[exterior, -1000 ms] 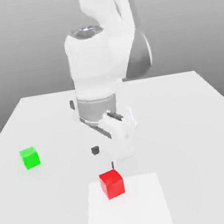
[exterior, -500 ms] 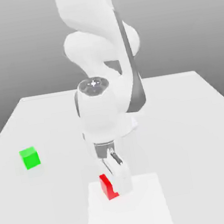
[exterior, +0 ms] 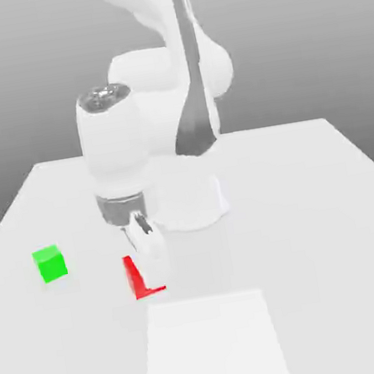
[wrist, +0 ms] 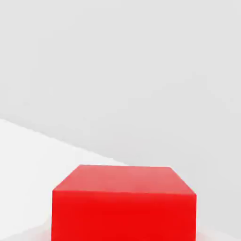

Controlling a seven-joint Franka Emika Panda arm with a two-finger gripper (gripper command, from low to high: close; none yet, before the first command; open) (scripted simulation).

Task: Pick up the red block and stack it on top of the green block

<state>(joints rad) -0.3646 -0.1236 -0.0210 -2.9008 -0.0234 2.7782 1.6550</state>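
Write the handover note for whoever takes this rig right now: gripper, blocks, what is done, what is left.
Gripper: shut on the red block, which it partly hides in the exterior view; the hand view shows the block close up.
Red block: off the lighter square patch on the table, toward the exterior view's left of it.
Green block: alone on the table, farther to the exterior view's left, apart from the red one.
Done: red block grasped.
Left: carry it over the green block, set it squarely on top, open and back away.
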